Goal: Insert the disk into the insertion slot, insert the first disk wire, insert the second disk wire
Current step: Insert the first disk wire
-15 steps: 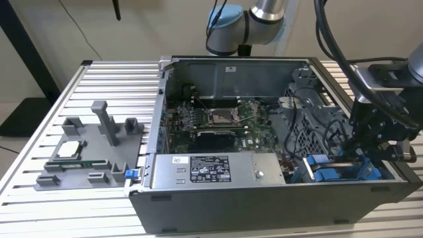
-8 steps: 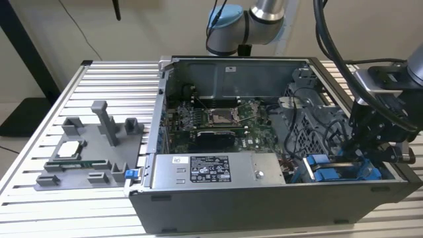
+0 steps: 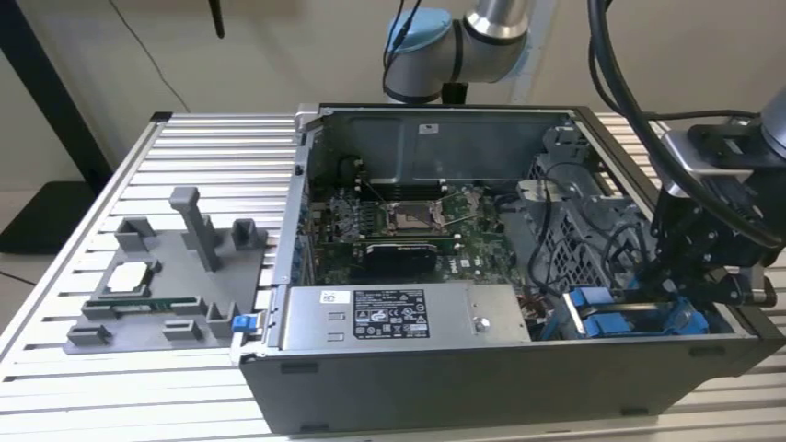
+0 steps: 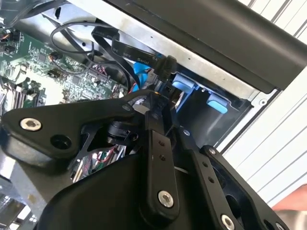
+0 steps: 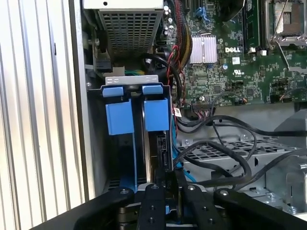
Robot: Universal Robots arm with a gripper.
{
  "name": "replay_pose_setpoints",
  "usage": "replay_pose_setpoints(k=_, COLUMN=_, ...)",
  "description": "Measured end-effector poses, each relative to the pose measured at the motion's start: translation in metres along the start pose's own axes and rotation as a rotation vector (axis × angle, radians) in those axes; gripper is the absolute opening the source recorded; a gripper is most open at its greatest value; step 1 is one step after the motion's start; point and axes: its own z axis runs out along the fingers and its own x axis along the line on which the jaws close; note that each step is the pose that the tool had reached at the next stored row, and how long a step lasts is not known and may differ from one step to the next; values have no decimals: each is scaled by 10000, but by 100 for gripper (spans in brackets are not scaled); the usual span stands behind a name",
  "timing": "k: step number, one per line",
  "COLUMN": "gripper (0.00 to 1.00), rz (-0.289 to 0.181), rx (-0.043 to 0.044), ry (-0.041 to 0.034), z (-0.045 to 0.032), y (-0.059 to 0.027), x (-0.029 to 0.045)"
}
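You will find the gripper (image 5: 168,181) in the corner of the open computer case (image 3: 491,387), at the end of the disk (image 5: 156,115). Its fingers are drawn close together on a black wire connector (image 4: 164,67). The disk sits in the insertion slot (image 5: 144,79), just beside 1 other blue-fronted carrier (image 5: 119,115).
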Motion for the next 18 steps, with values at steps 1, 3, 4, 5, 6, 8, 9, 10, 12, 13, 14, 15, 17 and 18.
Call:
replay_pose_setpoints(k=1, gripper=0, rz=0, rx=0, ry=-4, z=3, y=-1, x=5)
replay_pose_setpoints(k=3, gripper=100, rz=0, rx=-1, ry=-1, z=1, y=-2, x=15)
replay_pose_setpoints(k=4, gripper=100, rz=-1, rx=-1, ry=-2, z=0, y=-3, x=19)
replay_pose_setpoints(k=5, gripper=100, rz=-1, rx=-1, ry=-2, z=0, y=-3, x=22)
replay_pose_setpoints(k=6, gripper=100, rz=-1, rx=-1, ry=-1, z=2, y=-3, x=22)
replay_pose_setpoints(k=8, gripper=100, rz=0, rx=0, ry=-1, z=4, y=-2, x=24)
replay_pose_setpoints(k=9, gripper=100, rz=1, rx=-1, ry=-2, z=5, y=-2, x=24)
replay_pose_setpoints(k=10, gripper=100, rz=0, rx=-1, ry=-4, z=1, y=-3, x=24)
replay_pose_setpoints(k=12, gripper=100, rz=0, rx=-4, ry=-30, z=-44, y=-1, x=18)
replay_pose_setpoints(k=13, gripper=100, rz=0, rx=-3, ry=-32, z=-87, y=1, x=12)
replay_pose_setpoints(k=14, gripper=100, rz=0, rx=-4, ry=-34, z=-133, y=3, x=6)
replay_pose_setpoints(k=15, gripper=100, rz=0, rx=-4, ry=-35, z=-175, y=4, x=1)
replay_pose_setpoints(k=17, gripper=100, rz=-1, rx=-2, ry=-34, z=-250, y=7, x=-12)
replay_pose_setpoints(k=18, gripper=100, rz=-4, rx=7, ry=-36, z=-274, y=7, x=-20)
